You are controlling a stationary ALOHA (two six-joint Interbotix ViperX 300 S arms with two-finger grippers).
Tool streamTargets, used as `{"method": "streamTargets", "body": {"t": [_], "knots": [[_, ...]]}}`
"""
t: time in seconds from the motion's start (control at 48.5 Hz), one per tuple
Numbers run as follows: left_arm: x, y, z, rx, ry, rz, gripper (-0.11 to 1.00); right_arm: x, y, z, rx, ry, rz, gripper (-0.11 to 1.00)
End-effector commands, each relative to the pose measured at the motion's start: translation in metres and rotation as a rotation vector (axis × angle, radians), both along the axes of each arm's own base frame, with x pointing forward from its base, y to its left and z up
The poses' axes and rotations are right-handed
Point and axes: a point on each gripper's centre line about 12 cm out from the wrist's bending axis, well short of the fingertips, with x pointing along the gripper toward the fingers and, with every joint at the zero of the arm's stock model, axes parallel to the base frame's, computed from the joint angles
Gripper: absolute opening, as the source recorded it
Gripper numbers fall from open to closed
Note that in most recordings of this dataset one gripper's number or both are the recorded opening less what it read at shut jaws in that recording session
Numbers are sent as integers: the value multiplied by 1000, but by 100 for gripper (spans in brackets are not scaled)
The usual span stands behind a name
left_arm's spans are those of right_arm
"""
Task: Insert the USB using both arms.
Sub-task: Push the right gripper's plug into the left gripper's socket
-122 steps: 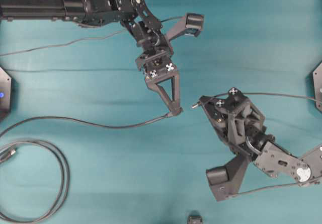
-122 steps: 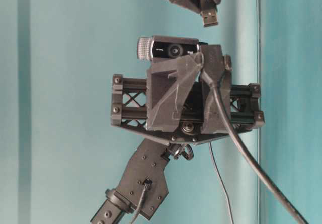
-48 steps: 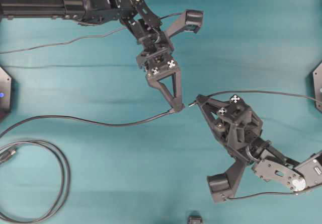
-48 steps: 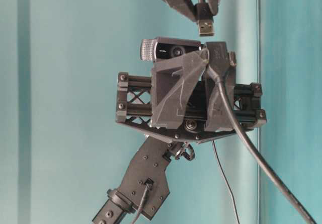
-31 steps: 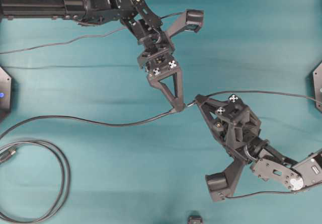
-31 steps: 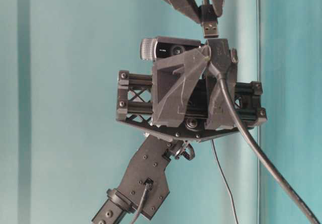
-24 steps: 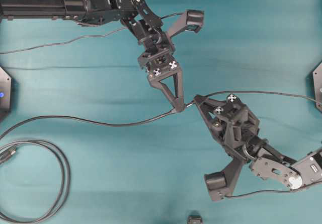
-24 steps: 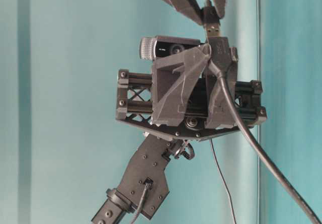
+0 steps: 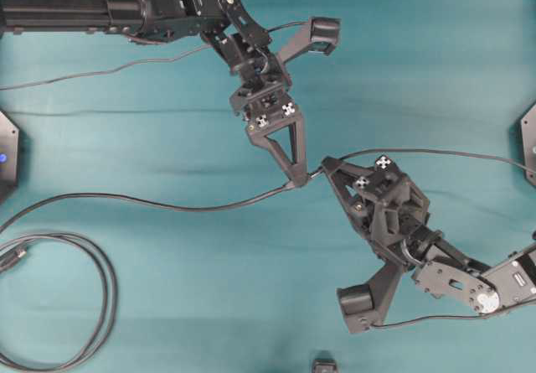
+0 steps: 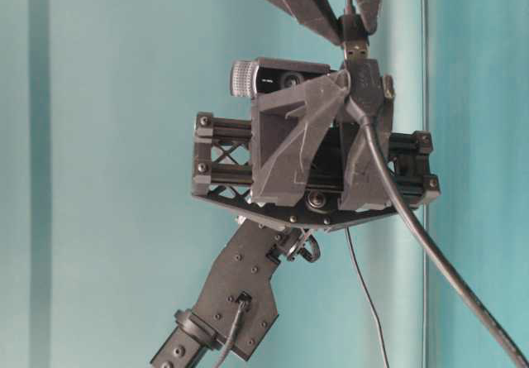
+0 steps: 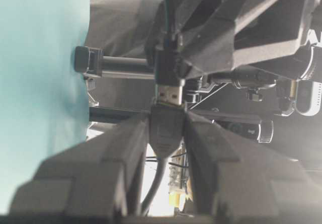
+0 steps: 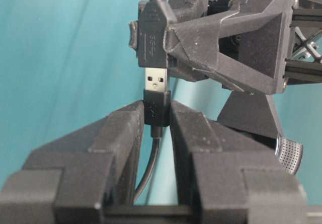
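Your right gripper [image 12: 157,110] was clenched on the black collar of the USB [image 12: 156,80], its thin cable trailing off to the right across the teal counter [image 9: 167,306]. Your left gripper [image 11: 168,128] was grasping the black socket [image 12: 151,38] on the other cable. The two met tip to tip above the middle of the counter. The silver plug sat in line with the socket, its end at the mouth, and part of the metal was exposed between collar and socket.
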Motion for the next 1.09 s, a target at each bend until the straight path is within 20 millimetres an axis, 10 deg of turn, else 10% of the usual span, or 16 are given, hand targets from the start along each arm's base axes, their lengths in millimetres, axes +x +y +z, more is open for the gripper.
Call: {"method": "streamTargets", "body": {"t": [0.0, 1.073], "knots": [[3, 0, 23, 8, -51, 3, 29, 5, 3, 10, 16, -29, 3, 20], [6, 13, 21, 36, -54, 47, 27, 23, 25, 12, 39, -45, 35, 20]]}}
